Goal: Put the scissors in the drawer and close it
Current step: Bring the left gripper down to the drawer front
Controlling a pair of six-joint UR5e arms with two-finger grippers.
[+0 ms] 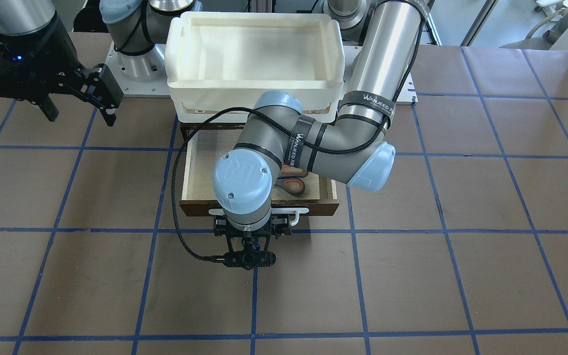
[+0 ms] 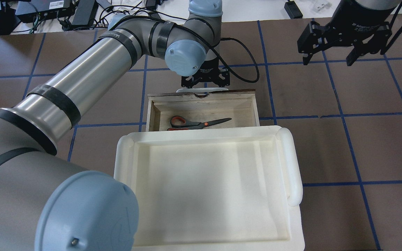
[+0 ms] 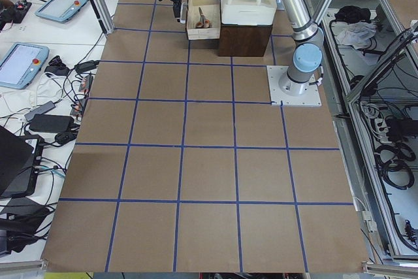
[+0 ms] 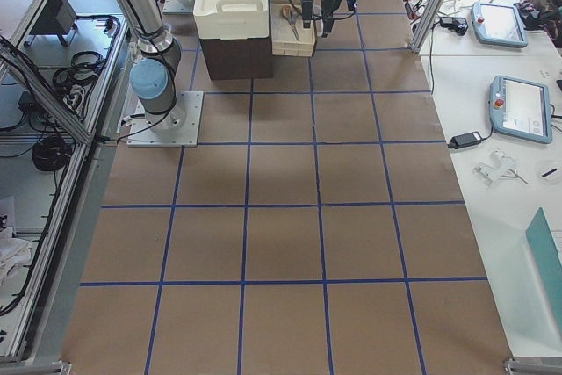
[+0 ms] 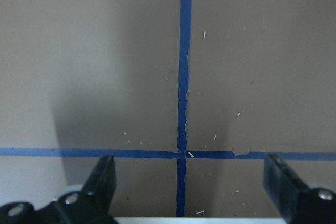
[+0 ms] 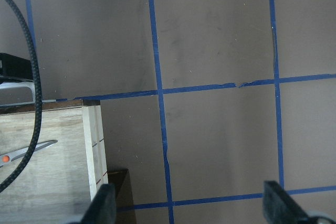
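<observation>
Brown paper ruled with blue tape is spread over the desk (image 1: 461, 197). One small pair of grey-handled scissors with orange-red loop linings and dark blades (image 2: 197, 122) is seen lying flat inside the one dark brown wooden drawer with pale plywood lining (image 2: 201, 105), so the first part is judged done. The drawer stands open beneath the single white plastic tray (image 2: 291, 164); closing is left. The left tool (image 5: 191, 176) is spread wide and empty just at the white bar handle (image 1: 300, 211) (a push seems likely). The right tool (image 2: 327, 57), also wide with nothing in it, is seen well apart. Two tools are counted.
</observation>
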